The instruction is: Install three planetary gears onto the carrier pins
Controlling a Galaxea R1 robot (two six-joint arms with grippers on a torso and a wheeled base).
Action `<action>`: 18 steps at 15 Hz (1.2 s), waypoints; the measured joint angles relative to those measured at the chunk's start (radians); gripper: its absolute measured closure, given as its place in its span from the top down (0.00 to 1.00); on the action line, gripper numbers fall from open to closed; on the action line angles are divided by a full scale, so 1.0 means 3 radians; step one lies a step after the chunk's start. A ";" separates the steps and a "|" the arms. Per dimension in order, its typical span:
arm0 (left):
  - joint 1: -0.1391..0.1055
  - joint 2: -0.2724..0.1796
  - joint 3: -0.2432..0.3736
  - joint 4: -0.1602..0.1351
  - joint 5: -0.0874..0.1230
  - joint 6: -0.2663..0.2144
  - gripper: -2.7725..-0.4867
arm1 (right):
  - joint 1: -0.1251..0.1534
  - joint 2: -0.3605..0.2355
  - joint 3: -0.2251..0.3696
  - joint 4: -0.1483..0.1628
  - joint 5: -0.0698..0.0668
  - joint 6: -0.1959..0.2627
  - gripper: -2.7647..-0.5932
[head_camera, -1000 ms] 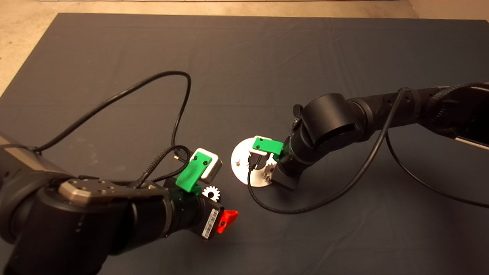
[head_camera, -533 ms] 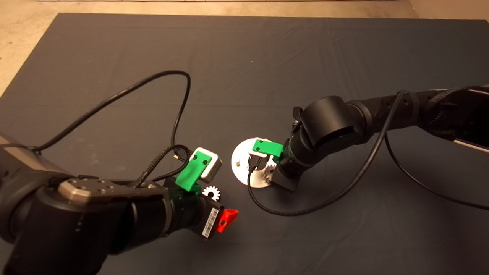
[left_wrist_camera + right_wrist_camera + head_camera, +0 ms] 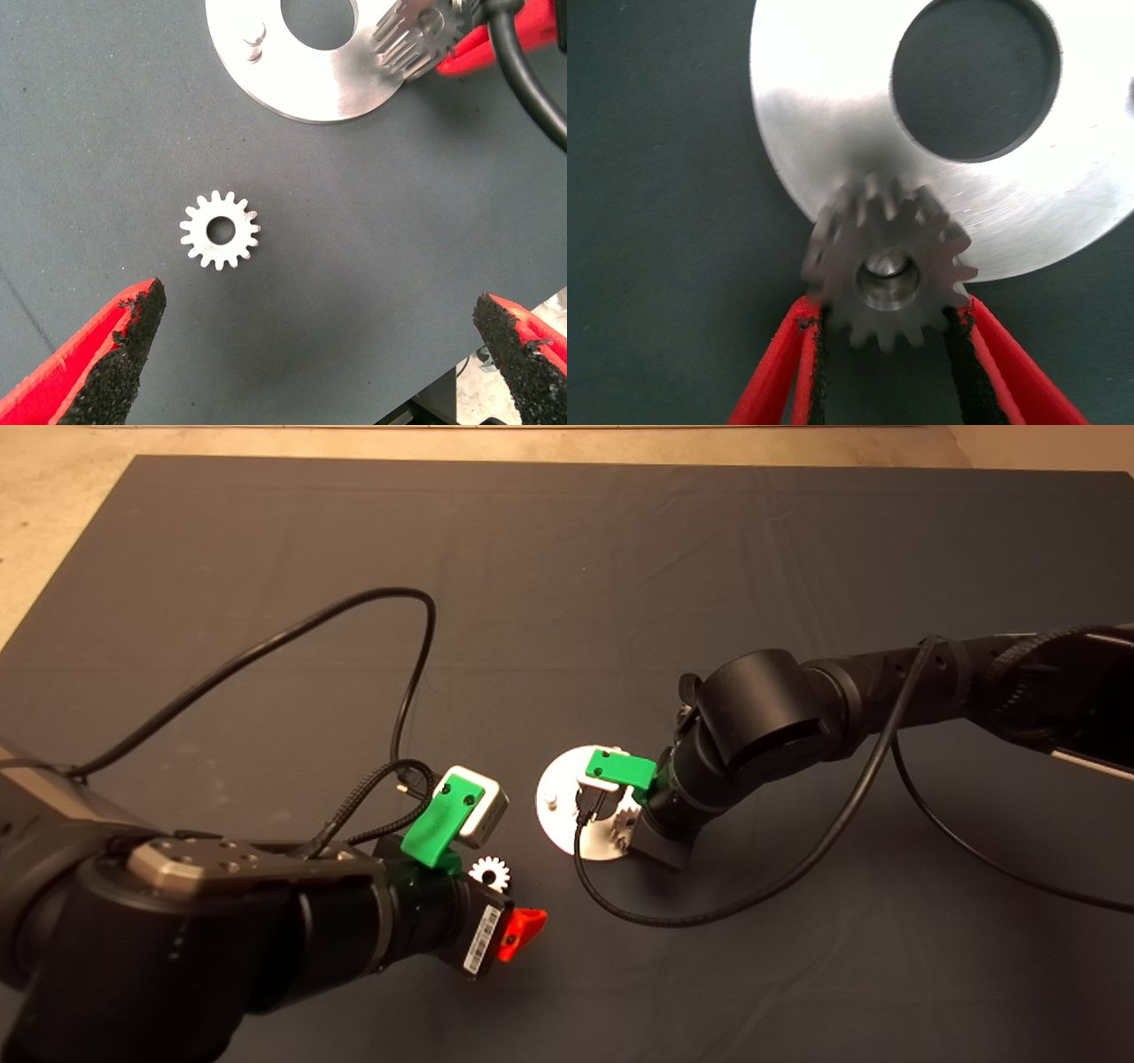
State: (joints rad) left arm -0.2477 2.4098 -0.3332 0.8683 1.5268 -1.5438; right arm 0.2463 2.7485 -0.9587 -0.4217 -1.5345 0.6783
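Planetary gears are the parts being handled: one gear (image 3: 888,270) sits between the pads of the right gripper (image 3: 886,354), and a loose gear (image 3: 220,231) lies flat on the dark mat (image 3: 567,558) ahead of the left gripper (image 3: 319,354). A third gear shows in none of the views.

Right gripper: the two red fingers (image 3: 793,372) are closed narrowly on opposite tooth flanks of the held gear. The gear is over the near rim of the silver carrier disc (image 3: 833,97), and a pin end shows inside its bore, so it appears to be on or entering a carrier pin. Whether it is fully seated cannot be told.

Left gripper: the jaws stand wide apart and empty, with the loose gear between and beyond the fingertips, well clear of both pads. The disc lies further ahead, with a bare carrier pin (image 3: 256,38) visible near its rim.

Handling judgement: each gear looks like solid metal, rigid, small and fairly dense, not fragile. The teeth give the rough pads good purchase, but the polished faces are likely slippery, and a thin part lying flat leaves little height to grip. The recommended hold is across the outer diameter, pads on opposite teeth, with the bore left clear and kept square to the pin; any tilt is likely to jam the gear on the pin.
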 joint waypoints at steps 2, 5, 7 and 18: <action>0.0000 -0.0001 0.0000 0.0000 0.0000 0.0000 0.89 | -0.0016 0.0001 0.0000 0.0004 0.0003 -0.0002 0.14; 0.0000 -0.0001 0.0000 0.0000 0.0000 0.0000 0.89 | -0.0035 0.0001 0.0000 0.0004 0.0006 -0.0002 0.27; 0.0000 -0.0001 0.0000 0.0000 0.0000 0.0000 0.89 | -0.0035 0.0001 0.0000 0.0003 0.0006 -0.0002 0.31; 0.0000 -0.0001 0.0000 0.0000 0.0000 -0.0003 0.89 | -0.0035 0.0000 0.0001 0.0004 0.0006 -0.0002 0.54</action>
State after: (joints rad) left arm -0.2477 2.4096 -0.3332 0.8683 1.5268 -1.5447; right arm 0.2357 2.7485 -0.9583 -0.4204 -1.5328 0.6777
